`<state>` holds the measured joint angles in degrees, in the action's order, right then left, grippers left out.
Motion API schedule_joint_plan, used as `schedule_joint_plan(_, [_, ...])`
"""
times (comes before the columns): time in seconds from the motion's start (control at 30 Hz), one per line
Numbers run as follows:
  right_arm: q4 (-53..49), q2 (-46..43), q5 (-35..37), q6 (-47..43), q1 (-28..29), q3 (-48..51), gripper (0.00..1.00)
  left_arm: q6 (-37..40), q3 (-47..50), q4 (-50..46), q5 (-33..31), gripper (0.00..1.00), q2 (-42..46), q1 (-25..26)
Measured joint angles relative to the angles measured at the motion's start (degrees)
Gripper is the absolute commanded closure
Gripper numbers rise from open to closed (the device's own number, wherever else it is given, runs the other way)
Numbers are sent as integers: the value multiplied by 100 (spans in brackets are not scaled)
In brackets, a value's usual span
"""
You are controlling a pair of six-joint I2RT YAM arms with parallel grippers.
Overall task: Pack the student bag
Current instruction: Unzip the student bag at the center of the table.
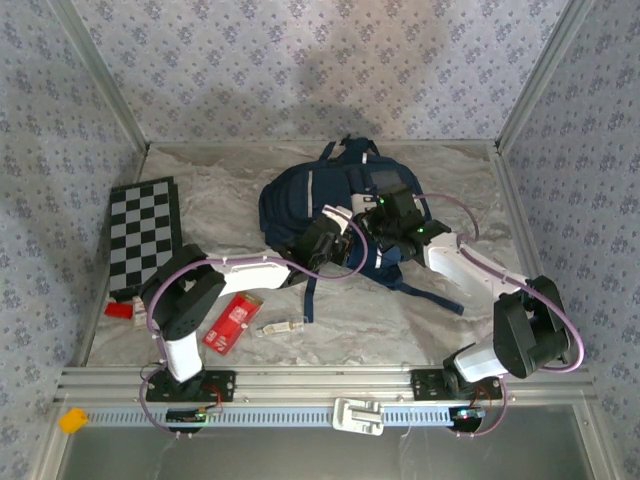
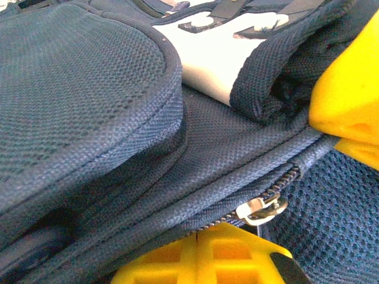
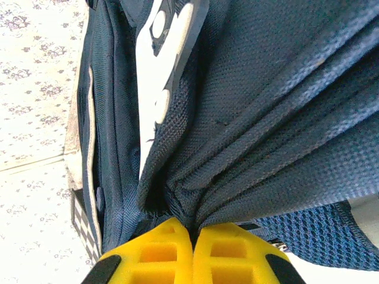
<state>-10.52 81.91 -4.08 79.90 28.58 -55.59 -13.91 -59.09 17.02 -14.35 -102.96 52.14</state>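
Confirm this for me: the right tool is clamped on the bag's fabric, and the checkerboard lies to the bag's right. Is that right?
One detail is off. The right tool is indeed clamped on the student bag fabric, but the checkerboard lies to the bag's left, not its right. The top external view shows this.

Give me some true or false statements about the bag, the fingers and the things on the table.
1. The right fingers pinch a fold of the student bag. True.
2. The checkerboard lies right of the bag. False: it lies left of it.
3. The red packet is inside the bag. False: it lies on the table, outside the bag.
4. The left fingers are closed beside a zipper pull. True.
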Motion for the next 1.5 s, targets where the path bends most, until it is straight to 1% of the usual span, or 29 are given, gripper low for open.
schedule_joint_plan(0.1, [0, 0, -2, 0, 0, 0, 100, 2, 57, -52, 76, 100, 111, -7])
schedule_joint_plan(0.37, [-7, 0, -68, -46, 2, -4, 100, 48, 376, -44, 579, 100, 568, -166])
schedule_joint_plan(0.57, [-52, 0, -81, -87, 2, -13, 100, 83, 581, -57, 798, 100, 699, -293])
schedule_joint_plan(0.67, [-61, 0, -81, -87, 7, -17, 100, 44, 636, -87, 903, 83, 763, -284])
schedule_joint_plan(0.73, [-63, 0, -79, -85, 20, -22, 100, -31, 710, -37, 870, 67, 837, -201])
schedule_joint_plan(0.8, [-66, 0, -79, -85, 31, -33, 100, -125, 752, -7, 750, 61, 879, -44])
schedule_joint_plan(0.9, [-66, 0, -83, -83, 52, -48, 100, -267, 750, 92, 673, 58, 852, 133])
schedule_joint_plan(1.0, [-63, 0, -85, -81, 72, -59, 100, -365, 673, 208, 455, 51, 678, 234])
schedule_joint_plan(1.17, [-48, 0, -116, -37, 94, -59, 100, -527, 363, 260, -227, 51, 227, 271])
schedule_joint_plan(1.23, [-15, 0, -131, -13, 107, -59, 100, -595, 286, 291, -490, 52, 155, 291])
schedule_joint_plan(1.3, [22, 0, -131, 11, 116, -59, 100, -621, 225, 304, -671, 57, 116, 302])
schedule_joint_plan(1.37, [46, 0, -125, 24, 120, -59, 100, -599, 153, 304, -776, 68, 81, 299])
schedule_joint_plan(1.43, [46, 0, -125, 26, 118, -59, 100, -546, 42, 273, -822, 75, 24, 299])
schedule_joint_plan(1.5, [68, 0, -120, 26, 118, -57, 100, -503, -48, 245, -861, 85, -2, 289])
